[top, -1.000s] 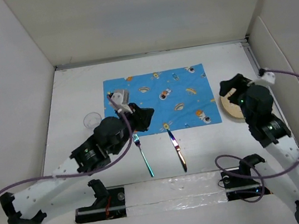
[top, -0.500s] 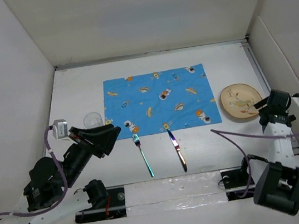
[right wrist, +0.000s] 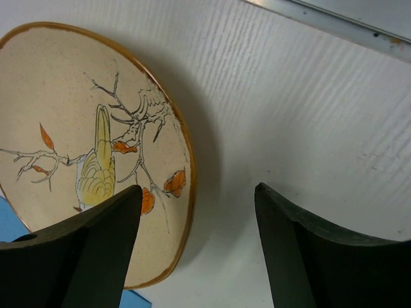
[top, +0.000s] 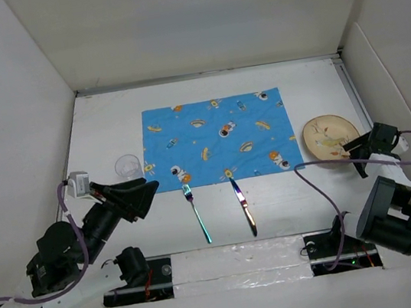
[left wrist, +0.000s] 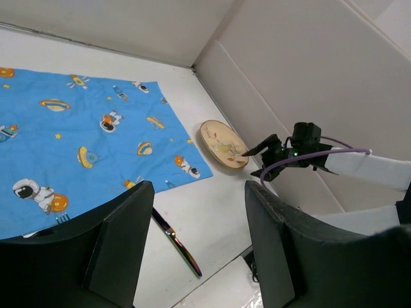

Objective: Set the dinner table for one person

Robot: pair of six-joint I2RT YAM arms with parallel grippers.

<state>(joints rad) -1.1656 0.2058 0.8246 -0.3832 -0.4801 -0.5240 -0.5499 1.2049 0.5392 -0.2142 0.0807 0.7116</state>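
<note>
Two arms: both bases sit at the bottom edge of the top view, and each arm is folded low near its own lower corner.
Left gripper (top: pixel 147 195): lower left of the top view, raised over the table, fingers apart with nothing between them. Its wrist view looks out over the mat toward the plate.
Right gripper (top: pixel 352 159): right side of the top view, at the plate's lower-right rim. The fingers (right wrist: pixel 90 250) are spread and hold nothing. Whether one touches the rim cannot be told.
Dinner table (top: pixel 101 131): white walled surface filling the middle of the top view, everything resting on it.
Placemat (top: pixel 218 136): blue space-print cloth, centre of frame, lying flat.
Fork (top: pixel 197 213): just below the placemat's lower-left edge, tines pointing up toward it.
Knife (top: pixel 243 206): right of the fork, near it but apart, tip near the mat's lower edge.
Plate (top: pixel 329 138): tan, bird-and-branch pattern, on bare table just right of the placemat.
Cup (top: pixel 127 165): clear, upright, just left of the placemat.
</note>
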